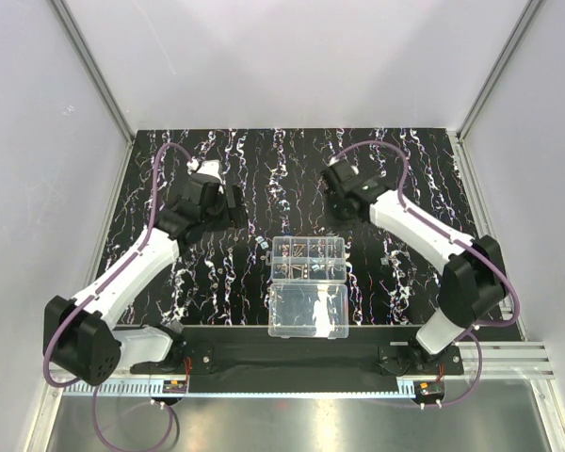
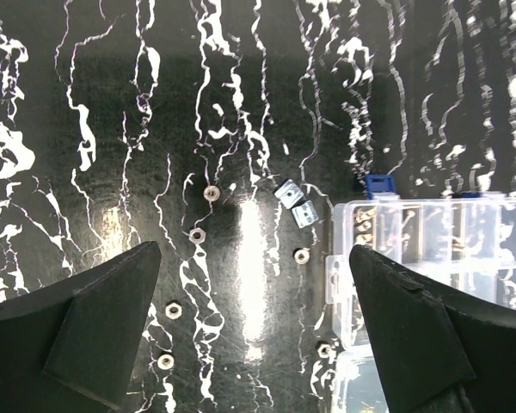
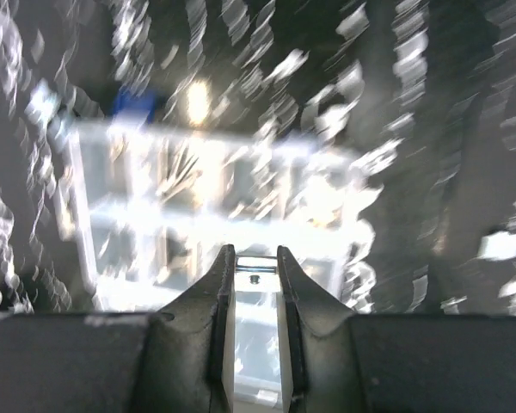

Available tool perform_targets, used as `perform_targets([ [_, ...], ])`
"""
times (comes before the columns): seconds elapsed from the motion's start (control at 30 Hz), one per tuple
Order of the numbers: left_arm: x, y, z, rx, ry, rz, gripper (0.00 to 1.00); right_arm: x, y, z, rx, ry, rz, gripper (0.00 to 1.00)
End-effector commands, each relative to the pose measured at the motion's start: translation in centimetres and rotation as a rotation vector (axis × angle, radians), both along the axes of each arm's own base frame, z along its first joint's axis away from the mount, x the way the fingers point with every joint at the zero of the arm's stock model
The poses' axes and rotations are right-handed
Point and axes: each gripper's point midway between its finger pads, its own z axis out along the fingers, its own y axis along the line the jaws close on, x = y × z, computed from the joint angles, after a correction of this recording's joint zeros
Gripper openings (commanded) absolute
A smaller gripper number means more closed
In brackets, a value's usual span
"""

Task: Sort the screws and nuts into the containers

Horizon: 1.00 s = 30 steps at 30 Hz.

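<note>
The left end effector (image 2: 255,258) hangs wide open over the black mat with white and purple streaks (image 2: 112,129) that covers the surface, its two dark fingers (image 2: 95,327) far apart and holding nothing. On the mat below lie six small silvery hexagonal nuts (image 2: 198,234), loose and well spread. Two small silvery square metal blocks (image 2: 285,194) lie touching each other just beside the far left corner of the clear plastic organizer box (image 2: 439,241). One nut rests close against the box's left wall. From above, the box's divided cells (image 1: 308,259) hold small metal bits, too small to tell apart. Its plain clear lid (image 1: 308,311) lies folded open on the side nearer the arm bases. The right end effector (image 3: 255,258) hangs just beyond the box's far edge. Its wrist view is blurred, but the fingers stand narrow and pinch a small silvery metal piece (image 3: 254,277) between their tips
</note>
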Motion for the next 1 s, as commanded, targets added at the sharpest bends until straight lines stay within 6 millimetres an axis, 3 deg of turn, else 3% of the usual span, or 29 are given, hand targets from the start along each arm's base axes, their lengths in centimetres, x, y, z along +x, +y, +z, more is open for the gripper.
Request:
perform_targets([
  [0.0, -0.1, -0.3, 2.0, -0.060, -0.062, -0.002, 0.99, -3.9, 2.4, -0.9, 0.044, 0.078, 0.033, 0.05],
  [0.33, -1.1, -0.3, 1.7, -0.081, -0.058, -0.019, 0.99, -8.7, 5.1, -3.9, 0.036, 0.162, 0.082, 0.06],
  [0.43, -1.0, -0.4, 1.9, -0.087, -0.067, -0.019, 0.99, -8.7, 5.3, -5.1, 0.021, 0.178, 0.087, 0.07],
  [0.83, -1.1, -0.3, 1.7, -0.080, -0.064, -0.024, 0.99, -7.6, 6.0, -6.3, -0.004, 0.174, 0.102, 0.20],
  [0.97, -1.0, -0.4, 1.8, -0.082, -0.067, -0.025, 0.99, -7.3, 5.9, -5.5, -0.008, 0.153, 0.107, 0.37],
])
